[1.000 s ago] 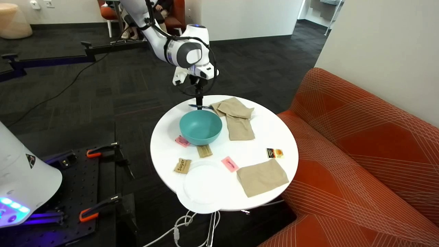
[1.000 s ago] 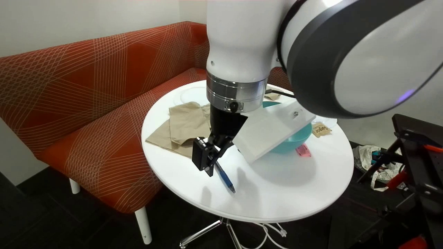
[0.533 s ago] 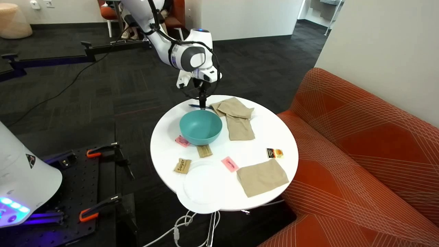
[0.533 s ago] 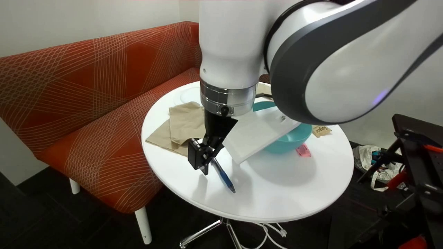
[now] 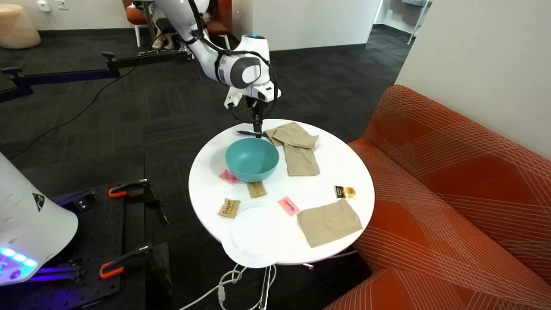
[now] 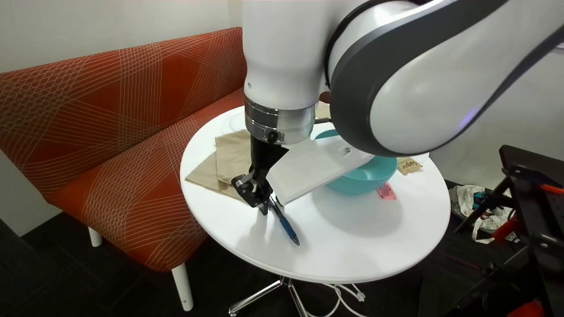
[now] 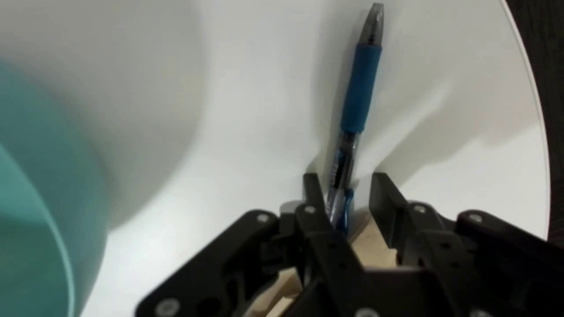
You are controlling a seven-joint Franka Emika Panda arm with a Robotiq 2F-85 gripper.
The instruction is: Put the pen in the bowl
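Wrist view, and the white table [image 7: 246, 110] spreads wide beneath the hand [image 7: 346, 185], its edge curving past to the right. Next down in size, the teal bowl [image 7: 66, 154]: upright on the table, just beside the hand on the left here, and near it in both exterior views too. Then the brown napkins [image 6: 231, 158], folded and overlapping, near the hand and showing through the gap of its fingers [image 7: 385, 198].

And the hand itself! 2 fingers, parted, pointing down, tips low by the table, 1 on each side of the pen [image 7: 359, 92]. No clamp here. There's daylight at the finger farther from the bowl; whether the nearer finger touches the barrel, I can't tell.

There's the pen, lying on the table, clip end between the fingers, blue grip and tip stretching out ahead of the hand.

So, the score: the reach looks done to me, the hand lined up with the pen and down at its level. The grasp is not yet made, and the pen lies outside the bowl. Left to do, as I judge it, 4 things: bring the fingers together, lift, carry the pen sideways over the bowl's rim, let go. A short carry, by the look of it, once there's a grip.
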